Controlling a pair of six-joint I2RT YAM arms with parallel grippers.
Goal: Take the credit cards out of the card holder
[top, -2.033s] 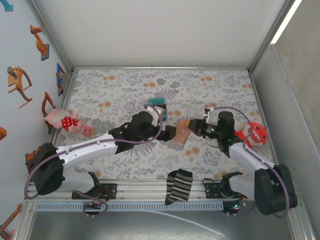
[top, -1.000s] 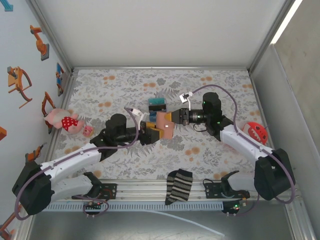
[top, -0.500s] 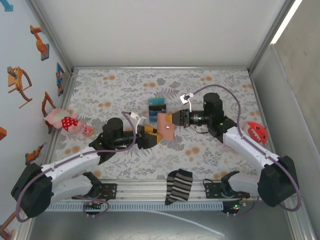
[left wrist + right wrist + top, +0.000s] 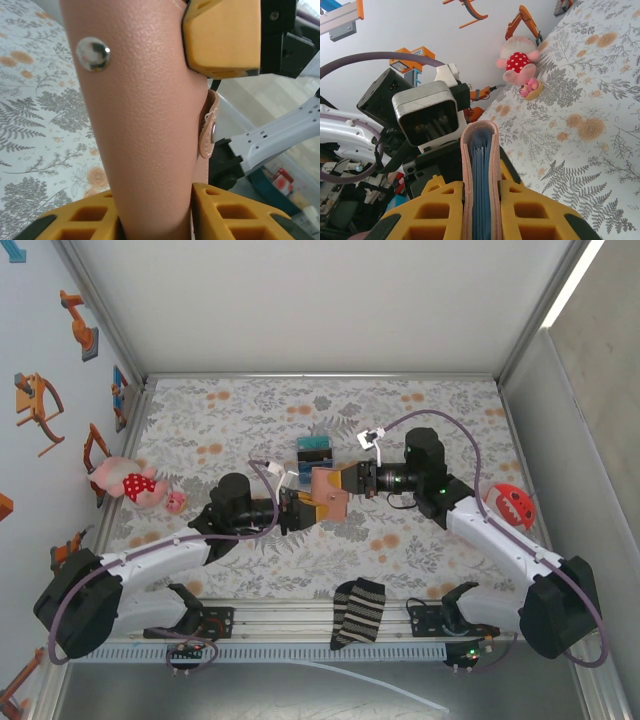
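The tan card holder (image 4: 330, 490) hangs above the table's middle, held from both sides. My left gripper (image 4: 312, 506) is shut on its lower-left edge, and my right gripper (image 4: 345, 480) is shut on its upper-right edge. In the left wrist view the card holder (image 4: 145, 125) rises between my left gripper's (image 4: 155, 210) yellow fingers (image 4: 235, 210), with its snap button (image 4: 92, 52) and closing tab (image 4: 209, 132) showing. In the right wrist view my right gripper (image 4: 481, 200) clamps the folded card holder (image 4: 466, 165) edge-on. Thin blue edges of the credit cards (image 4: 481, 170) sit packed inside the fold.
A blue-teal-black box (image 4: 314, 448) lies just behind the card holder. A striped sock (image 4: 358, 612) rests at the near edge. A pink plush (image 4: 128, 483) sits at the left and a red toy (image 4: 512, 503) at the right, beside my right arm.
My left gripper's jaws have closed onto the card holder's lower edge. Since two seconds ago my right gripper carried the card holder left and up off the table to meet it.
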